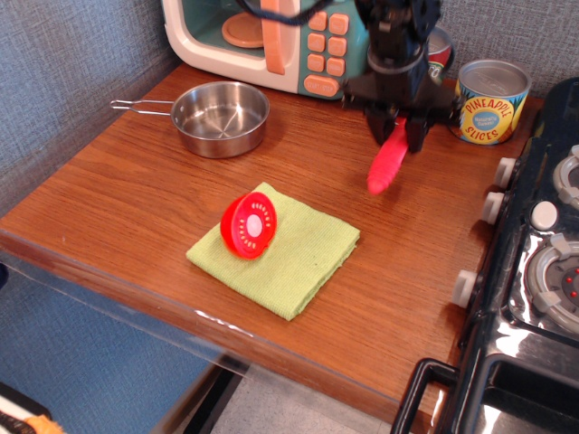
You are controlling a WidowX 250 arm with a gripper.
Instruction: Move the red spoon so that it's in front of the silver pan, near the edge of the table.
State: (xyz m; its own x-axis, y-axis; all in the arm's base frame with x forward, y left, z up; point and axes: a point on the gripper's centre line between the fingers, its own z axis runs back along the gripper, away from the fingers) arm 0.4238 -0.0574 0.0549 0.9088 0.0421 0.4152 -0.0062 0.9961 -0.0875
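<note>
My gripper [398,136] is shut on the red spoon [386,165] and holds it in the air above the right part of the table [118,199]. The spoon's red handle hangs down and to the left from the fingers. The silver pan [220,118] sits at the back left of the table, its wire handle pointing left. The gripper is well to the right of the pan.
A green cloth [280,249] lies near the table's front edge with a round red disc [248,225] on it. A toy microwave [262,41] stands at the back. Two labelled tins [489,101] stand at the back right. A black stove [534,262] borders the right side.
</note>
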